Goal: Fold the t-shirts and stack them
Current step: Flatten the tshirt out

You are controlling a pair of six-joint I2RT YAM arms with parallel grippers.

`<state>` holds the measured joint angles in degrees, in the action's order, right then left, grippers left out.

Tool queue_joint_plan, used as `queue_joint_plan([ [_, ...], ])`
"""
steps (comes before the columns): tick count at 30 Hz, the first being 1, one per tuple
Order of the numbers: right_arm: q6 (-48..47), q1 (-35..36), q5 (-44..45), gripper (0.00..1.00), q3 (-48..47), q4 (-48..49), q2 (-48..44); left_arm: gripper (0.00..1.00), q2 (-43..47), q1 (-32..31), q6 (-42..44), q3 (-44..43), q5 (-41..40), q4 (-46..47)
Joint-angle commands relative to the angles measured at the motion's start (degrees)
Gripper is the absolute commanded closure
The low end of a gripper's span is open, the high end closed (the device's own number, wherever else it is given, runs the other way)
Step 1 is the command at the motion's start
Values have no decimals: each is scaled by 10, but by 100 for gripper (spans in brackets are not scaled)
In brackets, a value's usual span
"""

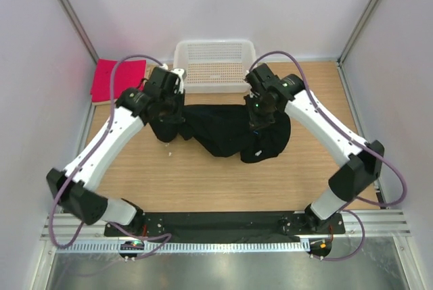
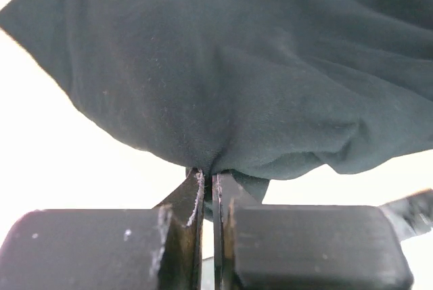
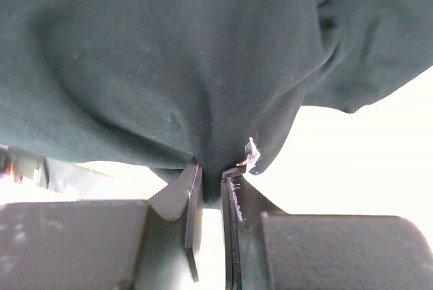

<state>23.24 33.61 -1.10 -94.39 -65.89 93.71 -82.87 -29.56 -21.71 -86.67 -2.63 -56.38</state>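
Observation:
The large black t-shirt [image 1: 230, 131] hangs bunched between both grippers over the middle of the wooden table. My left gripper [image 1: 169, 111] is shut on its left end; in the left wrist view the cloth [image 2: 237, 80] is pinched between the jaws of the left gripper [image 2: 208, 180]. My right gripper [image 1: 260, 115] is shut on its right part; in the right wrist view the cloth [image 3: 169, 67] fills the picture above the right gripper [image 3: 211, 176]. A bright pink-red t-shirt [image 1: 118, 79] lies folded at the far left. The beige one is out of view.
A white plastic mesh basket [image 1: 215, 65] stands at the back middle, just beyond both grippers. Grey walls close in the table [image 1: 203, 175] on the left, right and back. The arm bases sit on a black plate at the near edge.

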Motion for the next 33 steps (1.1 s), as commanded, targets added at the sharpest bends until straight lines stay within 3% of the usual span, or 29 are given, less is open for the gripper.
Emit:
queue_joint_plan([
  [1,-27,3,-83,97,19,-86,-105,100,107,4,33,22,73,-4],
  [6,-8,4,-180,93,28,-124,-196,95,266,3,14,127,137,35],
  [8,1,5,-231,92,38,-121,-191,94,277,4,9,141,148,20],
  [11,-7,0,-184,91,26,-97,-118,90,226,5,6,146,127,-2],
  [12,-12,-14,-174,91,-2,-75,-92,74,166,6,4,118,117,-14],
  [14,-11,-48,-168,90,-21,-38,-17,59,81,13,6,77,92,-68],
  [15,-9,-66,-176,90,-41,-4,7,48,43,20,8,48,75,-86],
  [17,-14,-112,-169,84,-61,27,82,47,-62,28,11,-15,0,-132],
  [18,-18,-123,-170,71,-96,18,110,44,-89,31,11,-34,-20,-139],
  [22,-64,-133,-138,67,-173,-41,180,38,-98,28,-1,-89,9,-124],
  [25,-82,-133,-89,56,-119,-38,137,33,-34,12,-15,-27,93,-56],
  [29,-98,-122,-40,55,10,-25,49,30,38,-22,-53,109,157,22],
  [33,-75,-75,-94,56,168,17,-44,36,80,-48,-110,226,188,80],
])
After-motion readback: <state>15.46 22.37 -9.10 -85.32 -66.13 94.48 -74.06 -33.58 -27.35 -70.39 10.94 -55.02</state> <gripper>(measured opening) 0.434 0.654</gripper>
